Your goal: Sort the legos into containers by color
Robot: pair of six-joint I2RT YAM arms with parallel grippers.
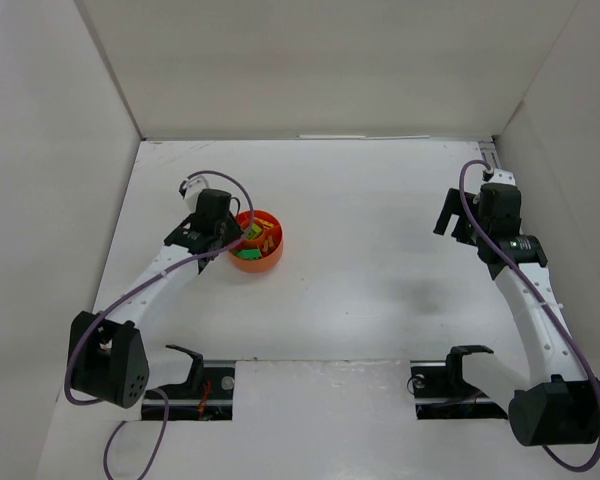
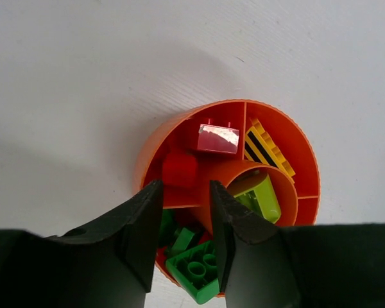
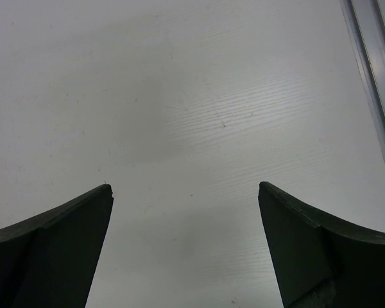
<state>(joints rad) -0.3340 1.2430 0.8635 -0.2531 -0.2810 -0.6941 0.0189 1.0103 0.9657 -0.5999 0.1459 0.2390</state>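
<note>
The orange-red bowl [image 1: 274, 256] stands left of the table's middle. In the left wrist view its compartments [image 2: 289, 138] hold two red bricks [image 2: 217, 138], a yellow brick [image 2: 268, 149], a lime brick [image 2: 260, 196] in the centre cup and several green bricks [image 2: 196, 269]. My left gripper [image 1: 230, 236] hovers over the bowl's near-left side. Its jaws [image 2: 185, 189] stand apart over the green compartment, and nothing is pinched between them. My right gripper [image 1: 448, 213] is wide open and empty [image 3: 185, 187] over bare table at the far right.
White walls enclose the table on three sides. A metal rail [image 3: 372, 70] runs along the right edge close to my right gripper. The arm bases [image 1: 195, 375] sit at the near edge.
</note>
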